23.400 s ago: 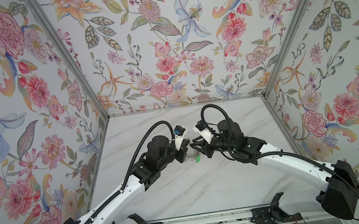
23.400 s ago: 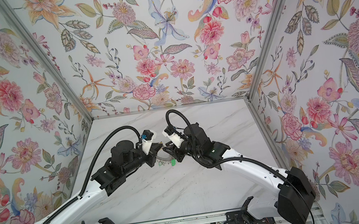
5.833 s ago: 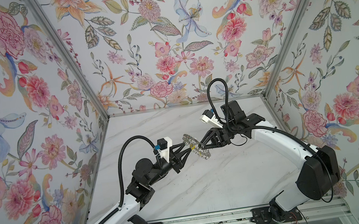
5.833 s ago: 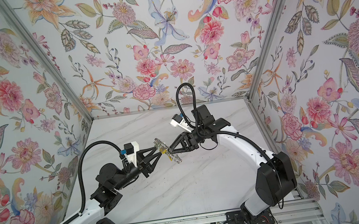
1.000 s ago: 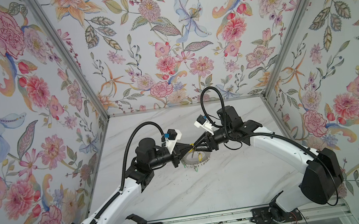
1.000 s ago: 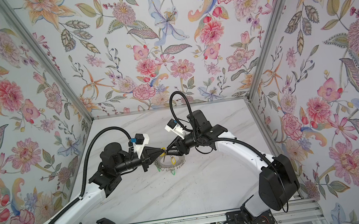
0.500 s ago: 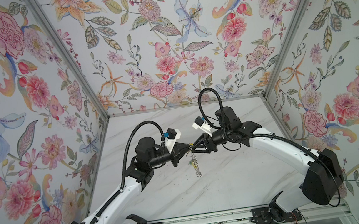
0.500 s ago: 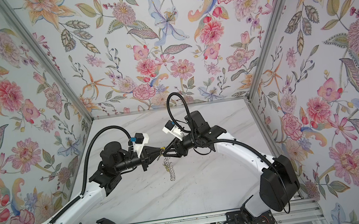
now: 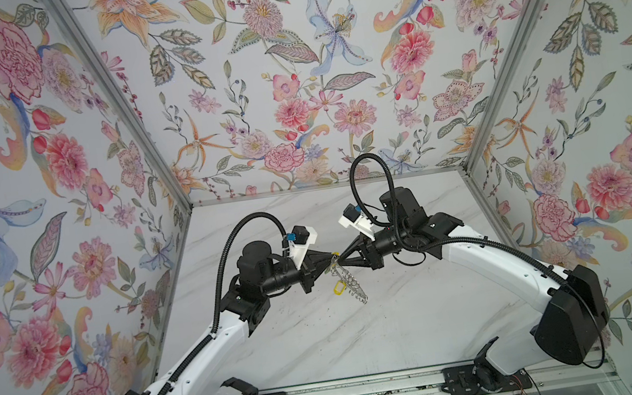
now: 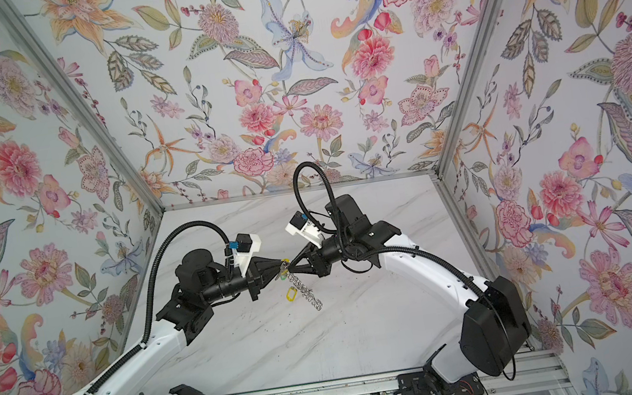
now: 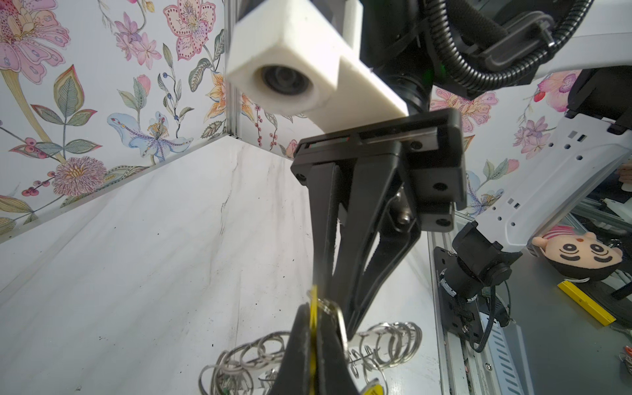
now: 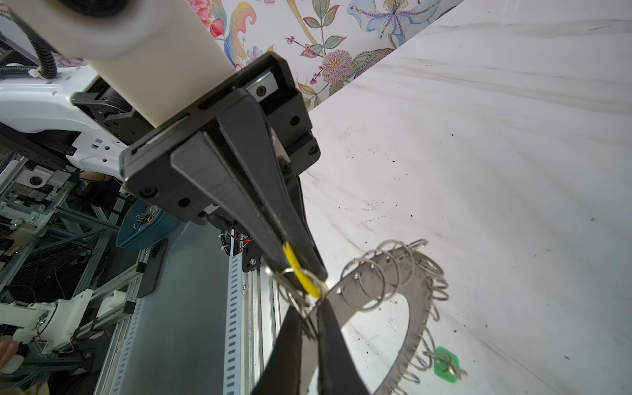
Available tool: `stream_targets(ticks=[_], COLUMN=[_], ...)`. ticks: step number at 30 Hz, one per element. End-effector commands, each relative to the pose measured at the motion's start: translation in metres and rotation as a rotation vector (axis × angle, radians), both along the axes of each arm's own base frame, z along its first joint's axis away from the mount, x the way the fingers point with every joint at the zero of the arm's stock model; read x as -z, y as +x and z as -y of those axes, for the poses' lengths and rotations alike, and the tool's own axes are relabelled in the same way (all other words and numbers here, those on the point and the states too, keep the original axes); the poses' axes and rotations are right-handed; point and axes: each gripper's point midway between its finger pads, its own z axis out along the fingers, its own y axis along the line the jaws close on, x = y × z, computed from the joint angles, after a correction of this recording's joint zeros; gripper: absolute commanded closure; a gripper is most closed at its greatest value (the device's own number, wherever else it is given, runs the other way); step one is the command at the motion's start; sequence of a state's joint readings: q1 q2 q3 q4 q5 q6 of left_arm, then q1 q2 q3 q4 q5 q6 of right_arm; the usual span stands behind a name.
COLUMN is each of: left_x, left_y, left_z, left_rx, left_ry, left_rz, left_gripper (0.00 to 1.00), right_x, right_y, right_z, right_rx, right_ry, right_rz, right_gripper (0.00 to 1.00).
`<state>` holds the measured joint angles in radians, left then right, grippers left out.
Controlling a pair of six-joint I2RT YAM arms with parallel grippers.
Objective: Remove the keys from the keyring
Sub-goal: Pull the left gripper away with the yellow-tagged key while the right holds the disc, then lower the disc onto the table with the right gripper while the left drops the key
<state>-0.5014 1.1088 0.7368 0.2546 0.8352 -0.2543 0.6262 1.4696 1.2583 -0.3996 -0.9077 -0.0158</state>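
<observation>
Right gripper has snapped together over the last second, and the keyring, which lay flatter then, now hangs edge-on over the table. The gripper looks clamped on the keyring's top rim, by a wire loop. Left gripper is pinched shut on a yellow tag at that same top edge, tip to tip with the right.

I'd judge the disc stiff, light and slick, and the loops springy, so it is best held by the flat rim. The tags are small but grippy, better handles than bare metal. A second yellow tag dangles beside the disc, and a green tag lies at its lower rim.

The one container in view is a blue tub, well away from the keyring, off the table; I cannot make out what it holds.
</observation>
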Motion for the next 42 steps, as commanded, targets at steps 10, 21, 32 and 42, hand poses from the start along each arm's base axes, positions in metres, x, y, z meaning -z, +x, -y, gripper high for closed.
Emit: stream_targets(ticks=[10, 21, 32, 42], left_x=[-0.025, -0.017, 0.011, 0.094], left_y=[0.003, 0.000, 0.032, 0.085], left_z=[-0.009, -0.014, -0.041, -0.127], left_rx=[-0.036, -0.058, -0.307, -0.761], left_ry=[-0.048, -0.092, 0.010, 0.215], left_rz=[0.062, 0.034, 0.001, -0.195], left_gripper=[0.98, 0.98, 0.96, 0.93], right_x=[-0.012, -0.025, -0.021, 0.043], right_y=[0.003, 0.033, 0.067, 0.106], right_z=[0.005, 0.022, 0.043, 0.141], right_rx=[0.012, 0.162, 0.343, 0.783], right_ry=[0.015, 0.125, 0.159, -0.133], right_rz=[0.025, 0.002, -0.035, -0.082], right_gripper=[1.00, 1.00, 1.00, 1.00])
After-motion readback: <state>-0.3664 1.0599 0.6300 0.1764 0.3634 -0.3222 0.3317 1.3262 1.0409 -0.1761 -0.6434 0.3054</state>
